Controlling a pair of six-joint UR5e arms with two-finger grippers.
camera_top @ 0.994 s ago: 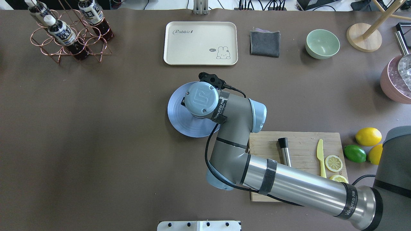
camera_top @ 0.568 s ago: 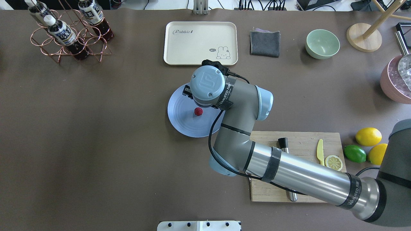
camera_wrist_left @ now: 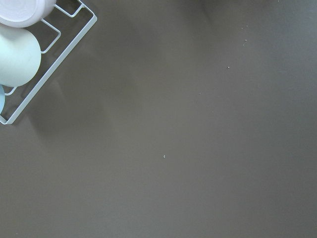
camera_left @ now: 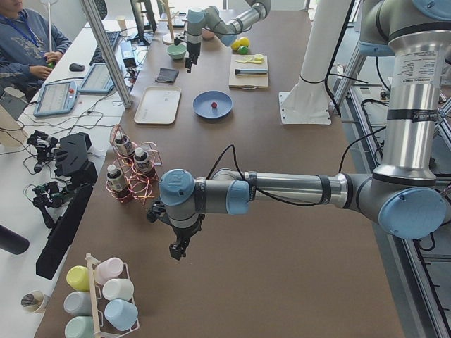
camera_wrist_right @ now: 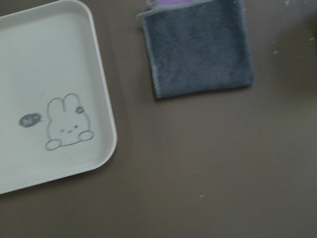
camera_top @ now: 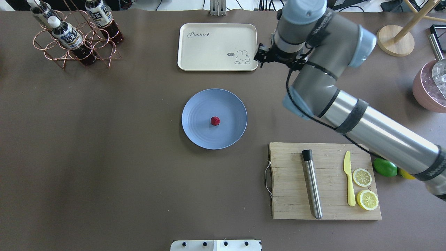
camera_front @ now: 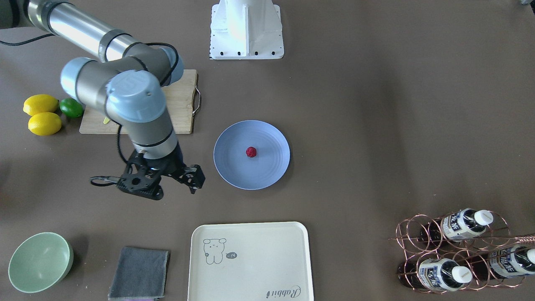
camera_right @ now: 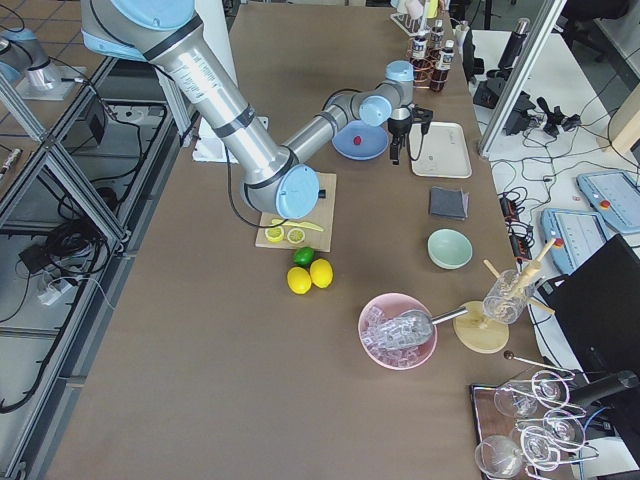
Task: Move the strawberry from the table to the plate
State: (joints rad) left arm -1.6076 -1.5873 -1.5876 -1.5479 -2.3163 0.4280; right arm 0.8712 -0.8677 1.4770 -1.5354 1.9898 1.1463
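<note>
While it hangs above the surface [camera_top: 104, 157], the right pincer [camera_front: 177, 182] sits between the corner of the cream tray [camera_top: 209, 45] and the folded grey cloth [camera_wrist_right: 198, 49], touching neither. In the overhead view the arm's own wrist covers most of the pincer and the cloth below it. Further out on the right arm's side are the pale green bowl [camera_front: 39, 261], the wooden cutting board [camera_top: 289, 195] with a yellow knife [camera_top: 348, 181] and lemon slices, and a lime [camera_front: 71, 107] beside whole lemons. On the other side stands a copper rack of bottles [camera_top: 69, 38].

A second ago the wrist covered the middle of the plate [camera_top: 198, 132], and shortly after it stood over the plate's far rim. The arm has since swung away toward the tray, and the plate is fully uncovered. The strawberry [camera_top: 215, 121] lies near the plate's centre, where it lay 0.6 s ago.

The right pincer's fingers stand apart and empty. The left pincer [camera_left: 178, 248] hangs over bare surface near a rack of cups [camera_wrist_left: 20, 49], well apart from the plate; whether its fingers are apart or together cannot be told.
</note>
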